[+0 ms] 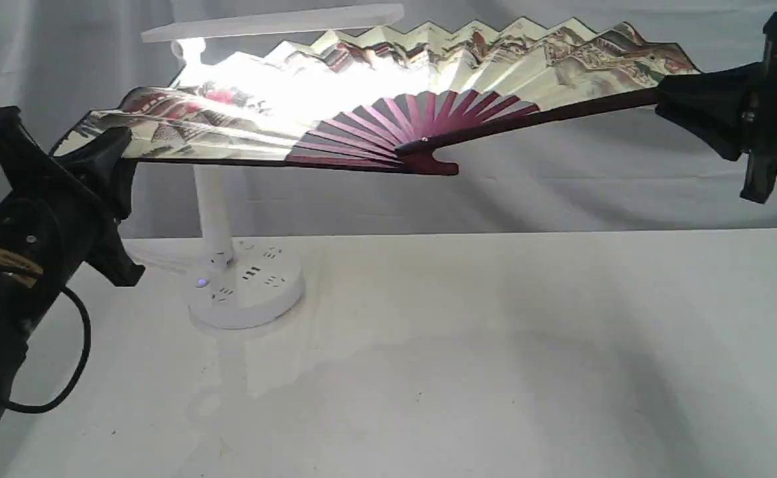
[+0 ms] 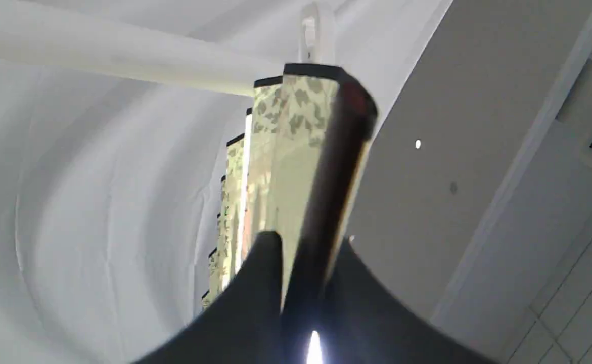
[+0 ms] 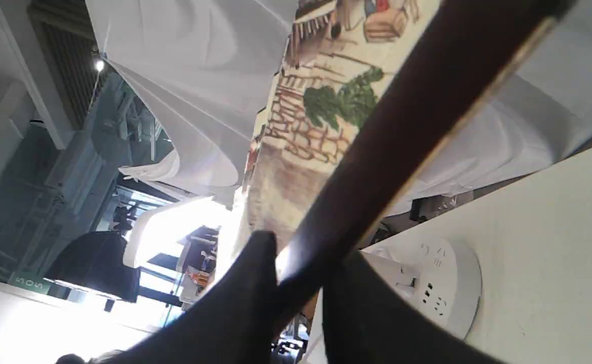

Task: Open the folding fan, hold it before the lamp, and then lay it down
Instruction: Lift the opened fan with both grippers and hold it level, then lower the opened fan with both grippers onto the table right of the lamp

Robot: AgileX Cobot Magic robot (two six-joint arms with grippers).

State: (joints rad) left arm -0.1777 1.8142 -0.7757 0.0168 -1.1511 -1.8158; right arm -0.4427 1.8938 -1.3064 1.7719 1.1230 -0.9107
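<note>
The folding fan (image 1: 428, 73) is spread wide open and held in the air, its cream painted leaf glowing where the lit lamp (image 1: 229, 285) stands behind its left half. My left gripper (image 1: 99, 156) is shut on the fan's left outer rib, which shows as a dark maroon strip (image 2: 326, 192) between the black fingers. My right gripper (image 1: 677, 99) is shut on the right outer rib (image 3: 417, 116). The maroon ribs meet at the pivot (image 1: 424, 143) well above the table. The lamp's flat bar head (image 1: 275, 23) sits just over the fan's top edge.
The lamp's round white base (image 3: 427, 288) with sockets stands on the white table (image 1: 494, 345) at the back left. A grey cloth backdrop (image 1: 627, 186) hangs behind. A black cable (image 1: 76, 358) loops under my left arm.
</note>
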